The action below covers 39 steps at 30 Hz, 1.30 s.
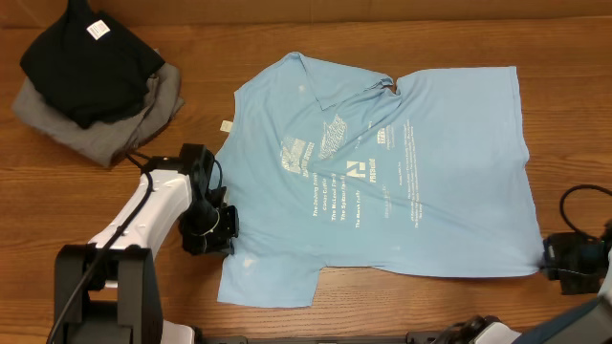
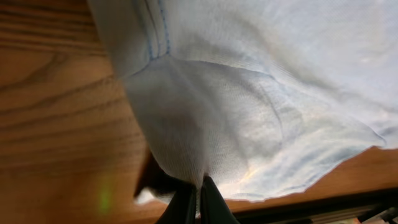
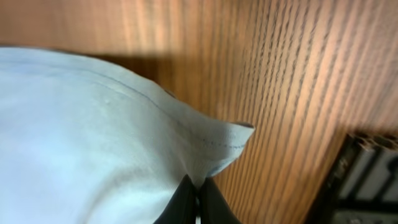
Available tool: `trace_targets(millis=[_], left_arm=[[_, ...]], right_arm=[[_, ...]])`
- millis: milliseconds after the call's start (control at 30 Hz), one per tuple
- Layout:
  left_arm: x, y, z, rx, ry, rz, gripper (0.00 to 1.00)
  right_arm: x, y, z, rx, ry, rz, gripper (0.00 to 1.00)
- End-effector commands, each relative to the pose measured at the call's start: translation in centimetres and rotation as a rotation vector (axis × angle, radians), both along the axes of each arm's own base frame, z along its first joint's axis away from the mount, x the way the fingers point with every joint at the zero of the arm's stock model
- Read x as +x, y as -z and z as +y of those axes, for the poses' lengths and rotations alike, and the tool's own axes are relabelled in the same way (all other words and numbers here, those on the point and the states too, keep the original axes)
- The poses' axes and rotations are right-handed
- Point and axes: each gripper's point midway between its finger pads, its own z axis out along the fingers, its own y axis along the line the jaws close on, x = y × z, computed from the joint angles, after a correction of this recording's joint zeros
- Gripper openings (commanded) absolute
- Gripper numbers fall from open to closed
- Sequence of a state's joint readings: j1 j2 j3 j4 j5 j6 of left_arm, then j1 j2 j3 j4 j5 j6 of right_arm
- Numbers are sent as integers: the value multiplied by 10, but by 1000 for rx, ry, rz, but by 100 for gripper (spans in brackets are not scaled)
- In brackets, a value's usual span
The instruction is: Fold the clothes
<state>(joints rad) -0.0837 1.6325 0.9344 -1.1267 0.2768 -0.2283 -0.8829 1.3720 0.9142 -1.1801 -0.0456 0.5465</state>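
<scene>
T-shirt (image 1: 449, 115), sky-blue, lies spread flat, printed lettering up.

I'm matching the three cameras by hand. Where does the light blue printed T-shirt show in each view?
Overhead: the light sky-blue soft-fabric T-shirt lies spread over the middle and right.
Left wrist: it fills the top and right, a fold pinched in the left gripper at bottom centre.
Right wrist: it fills the left half, its hemmed corner pinched in the right gripper.
Shared landmark: the brown wooden table, in all three.
</scene>
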Motion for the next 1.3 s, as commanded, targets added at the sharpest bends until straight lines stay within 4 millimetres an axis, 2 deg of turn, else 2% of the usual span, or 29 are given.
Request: trace_targets(millis=[0,100,233,333,433,533,633,733,900,1067,1267], left_arm=[[10,-24,4,14,26,-85,4],[4,-39,17,66,3,-110,4],[5,-59,21,48,-54,-193,4],[5,-71,25,50,-90,-248,4],[13,-80,26,42,-117,-318,4],[36,-90,18,-15,-122,-436,4],[70,-103,7,-96,-125,-576,4],[101,-118,5,-121,-151,-709,4],[131,-131,6,-128,-157,-838,4],[152,-128,6,-133,-154,-882,4],[172,-108,5,-137,-157,-870,8]], right_arm=[[6,-35,-9,-100,-19,-77,4],[4,-56,-6,-142,-22,-111,4],[-1,-75,2,-174,-21,-142,4],[-1,-81,5,-186,-19,-173,4],[6,-81,4,-173,4,-204,4],[23,-80,0,-153,-1,-263,4],[45,-77,-7,-125,12,-339,4],[68,-74,-14,-96,-8,-414,4],[102,-56,-22,-67,-46,-455,4],[141,-43,-20,-50,-119,-517,4],[177,-29,-16,-55,-156,-560,4]])
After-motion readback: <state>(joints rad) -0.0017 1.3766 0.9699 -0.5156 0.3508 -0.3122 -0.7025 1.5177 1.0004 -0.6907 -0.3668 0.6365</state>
